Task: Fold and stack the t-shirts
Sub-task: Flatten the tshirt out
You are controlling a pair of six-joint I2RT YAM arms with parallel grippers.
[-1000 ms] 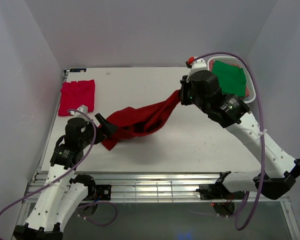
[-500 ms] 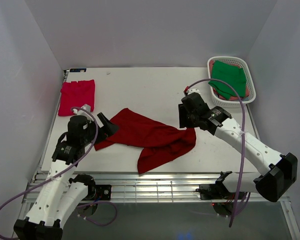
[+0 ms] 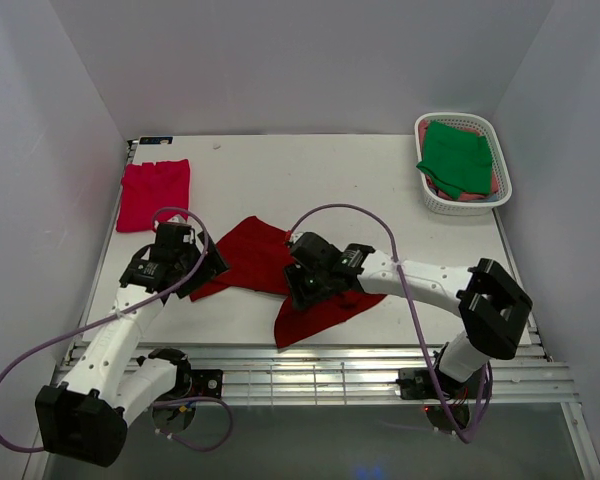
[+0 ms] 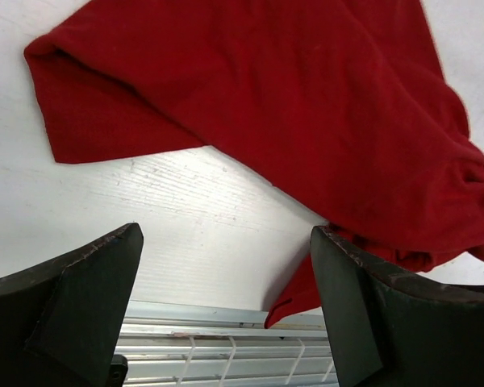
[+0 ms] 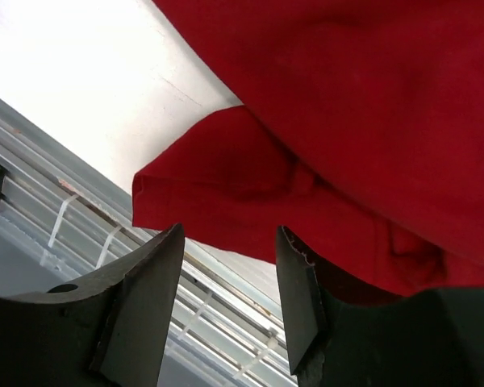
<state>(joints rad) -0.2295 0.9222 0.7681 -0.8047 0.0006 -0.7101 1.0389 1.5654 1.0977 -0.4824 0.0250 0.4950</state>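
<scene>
A large dark red t-shirt (image 3: 255,252) lies crumpled in the middle of the table, one corner reaching the near edge. My right gripper (image 3: 298,292) hovers low over its middle, open and empty; in the right wrist view the dark red t-shirt (image 5: 347,121) lies just past that gripper (image 5: 226,282). My left gripper (image 3: 210,268) stands wide open at the shirt's left end; the left wrist view shows this gripper (image 4: 226,306) with only bare table between its fingers and the cloth (image 4: 266,105) ahead of them. A pinkish-red t-shirt (image 3: 155,193) lies folded at the far left. A green t-shirt (image 3: 457,157) sits in the basket.
The white slotted basket (image 3: 443,203) stands at the far right corner with more cloth under the green one. Metal rails (image 3: 310,375) run along the table's near edge. White walls close in the left, back and right sides.
My right gripper opened and let the dark red t-shirt drop onto the table, then swung from the basket side down over the shirt's middle. The left arm shifted slightly.
</scene>
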